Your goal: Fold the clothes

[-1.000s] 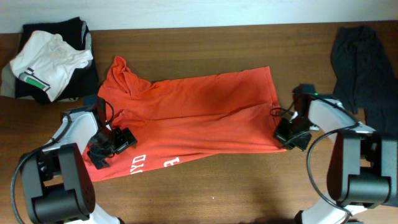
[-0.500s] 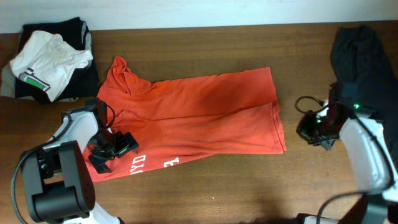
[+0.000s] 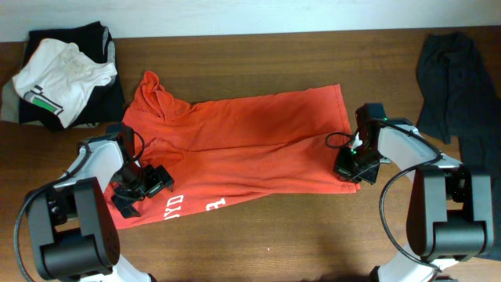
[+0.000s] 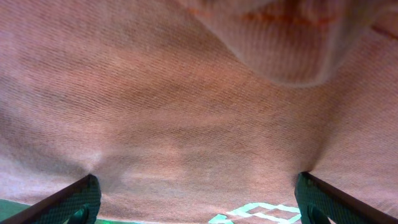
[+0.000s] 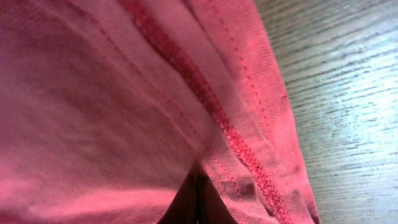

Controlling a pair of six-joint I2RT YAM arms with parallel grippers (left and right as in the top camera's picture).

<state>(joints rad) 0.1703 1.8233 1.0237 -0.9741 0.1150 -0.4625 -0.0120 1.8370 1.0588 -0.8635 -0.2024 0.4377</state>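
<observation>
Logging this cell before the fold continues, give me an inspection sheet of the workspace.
Surface: wooden table, brown grain.
Job's things: red-orange T-shirt spread out, collar left, hem right.
Clutter: white T-shirt on dark garment, far left; dark grey garment, far right.
Grippers: left gripper open on the shirt near its lettering; right gripper shut on the hem.
Cables: black cables loop at both wrists.
Surroundings: white wall behind the table.
</observation>
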